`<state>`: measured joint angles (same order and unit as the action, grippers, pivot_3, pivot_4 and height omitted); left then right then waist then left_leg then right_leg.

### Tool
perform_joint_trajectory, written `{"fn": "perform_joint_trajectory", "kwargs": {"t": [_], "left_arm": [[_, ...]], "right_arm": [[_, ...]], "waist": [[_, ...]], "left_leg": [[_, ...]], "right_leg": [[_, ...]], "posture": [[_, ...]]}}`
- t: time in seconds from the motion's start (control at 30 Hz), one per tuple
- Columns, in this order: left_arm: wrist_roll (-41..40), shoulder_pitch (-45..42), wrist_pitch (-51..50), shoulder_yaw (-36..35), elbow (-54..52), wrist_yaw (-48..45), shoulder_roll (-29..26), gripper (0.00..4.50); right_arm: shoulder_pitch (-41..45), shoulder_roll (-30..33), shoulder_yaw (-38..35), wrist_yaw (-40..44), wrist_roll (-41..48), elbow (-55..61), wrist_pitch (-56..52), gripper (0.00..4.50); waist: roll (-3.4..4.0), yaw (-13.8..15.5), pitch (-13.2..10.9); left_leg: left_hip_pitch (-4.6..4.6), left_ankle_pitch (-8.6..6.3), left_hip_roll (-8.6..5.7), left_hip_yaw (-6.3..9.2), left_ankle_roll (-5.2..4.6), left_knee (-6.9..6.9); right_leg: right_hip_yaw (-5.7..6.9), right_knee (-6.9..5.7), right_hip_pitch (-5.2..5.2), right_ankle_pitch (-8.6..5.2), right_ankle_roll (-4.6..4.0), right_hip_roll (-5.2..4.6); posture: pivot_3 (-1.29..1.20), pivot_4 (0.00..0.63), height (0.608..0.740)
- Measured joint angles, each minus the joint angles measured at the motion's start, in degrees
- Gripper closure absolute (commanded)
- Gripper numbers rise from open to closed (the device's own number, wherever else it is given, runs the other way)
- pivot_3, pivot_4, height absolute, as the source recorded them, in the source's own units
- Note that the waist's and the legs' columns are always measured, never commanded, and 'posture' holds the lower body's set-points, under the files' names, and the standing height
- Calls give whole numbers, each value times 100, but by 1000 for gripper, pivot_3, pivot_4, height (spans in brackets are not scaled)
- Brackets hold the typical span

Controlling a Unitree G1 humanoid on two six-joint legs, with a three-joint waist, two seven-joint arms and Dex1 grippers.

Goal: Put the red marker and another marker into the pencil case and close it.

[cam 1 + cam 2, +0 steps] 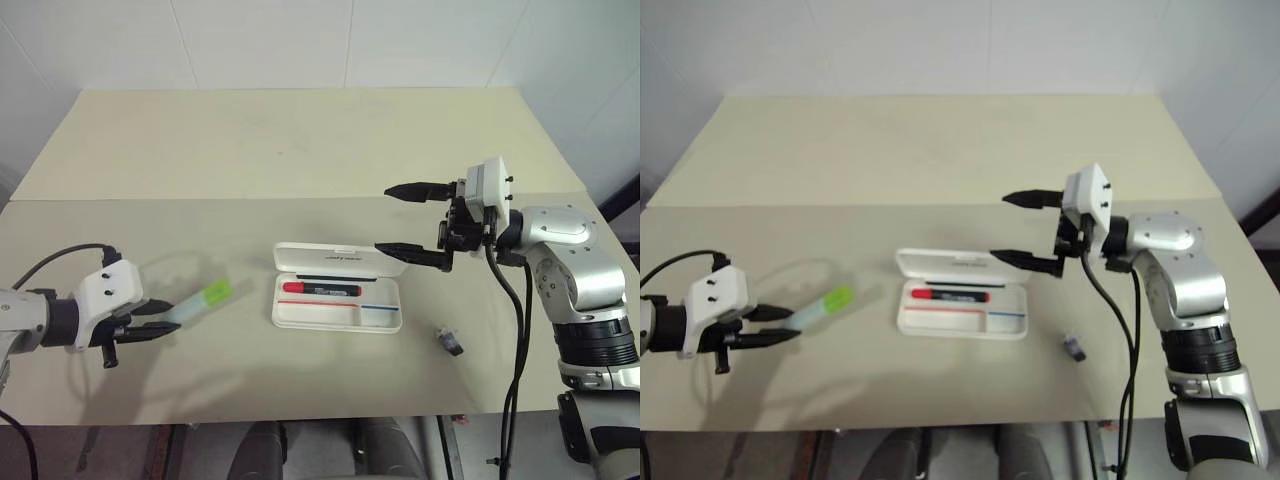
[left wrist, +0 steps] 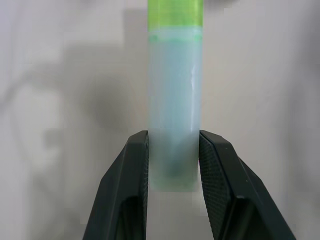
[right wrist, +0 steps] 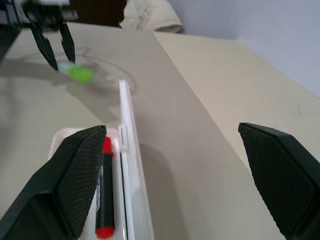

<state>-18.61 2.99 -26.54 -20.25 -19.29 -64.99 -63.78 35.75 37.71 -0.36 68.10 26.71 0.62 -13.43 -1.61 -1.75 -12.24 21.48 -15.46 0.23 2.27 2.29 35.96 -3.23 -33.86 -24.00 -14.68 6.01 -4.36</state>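
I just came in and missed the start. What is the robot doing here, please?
The robot is packing markers into a white pencil case that lies open on the table. The red marker is already inside. The left gripper is shut on the green marker, to the left of the case. The right gripper is open beside the raised lid. A small dark object lies to the right of the case.
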Motion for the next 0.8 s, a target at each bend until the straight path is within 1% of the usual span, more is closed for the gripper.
{"fn": "perform_joint_trajectory", "kwargs": {"t": [0.07,0.2,0.27,0.3,0.33,0.4,0.53,0.73,0.8], "left_arm": [[-87,-240,60,170,-89,-43,2,3440],[-131,-990,86,859,-99,-77,142,3440],[-125,-1364,108,1223,-44,-103,273,3440],[-109,-1568,121,1416,-1,-123,331,3440],[-100,-1684,150,1533,13,-135,382,3440],[-5,-2133,206,1977,181,-203,578,3440],[175,-2754,232,2676,445,-278,1040,3440],[521,-3490,300,3353,934,-271,1770,3440],[616,-3649,357,3538,1114,-283,1929,3440]], "right_arm": [[-35,6,-5,-1,-52,-58,54,0],[-114,27,-14,-21,-103,-66,96,0],[-156,44,-23,-31,-113,-54,99,0],[-180,55,-29,-42,-122,-39,98,0],[-194,59,-30,-51,-132,-26,98,0],[-298,105,-62,-91,-139,23,97,0],[-462,183,-169,-185,-140,195,93,0],[-817,309,-373,-397,-131,585,-9,0],[-926,362,-472,-477,-124,710,-63,0]], "waist": [[0,0,0],[0,0,0],[0,1,0],[0,2,0],[0,2,0],[0,6,0],[0,3,0],[0,15,0],[0,8,0]], "left_leg": [[0,0,-1,-3,0,5],[-1,1,-4,-4,-2,15],[-1,2,-4,-4,-2,18],[0,2,-3,-3,-2,19],[0,2,-3,-3,-3,18],[0,2,-3,-3,-3,19],[1,2,-2,-4,-3,21],[4,2,-3,-2,-4,28],[4,3,-3,-3,-4,31]], "right_leg": [[-2,-2,0,0,1,2],[-4,-10,2,10,18,9],[-5,-15,2,32,58,12],[-5,-13,2,52,93,15],[-6,-12,2,52,94,16],[-6,-12,3,53,95,19],[-10,-10,2,54,99,22],[-12,-12,3,56,105,24],[-15,-13,3,58,107,25]], "posture": [[0,150,740],[0,150,740],[0,150,740],[0,150,740],[0,150,740],[0,150,740],[0,150,740],[0,150,740],[0,150,740]]}}
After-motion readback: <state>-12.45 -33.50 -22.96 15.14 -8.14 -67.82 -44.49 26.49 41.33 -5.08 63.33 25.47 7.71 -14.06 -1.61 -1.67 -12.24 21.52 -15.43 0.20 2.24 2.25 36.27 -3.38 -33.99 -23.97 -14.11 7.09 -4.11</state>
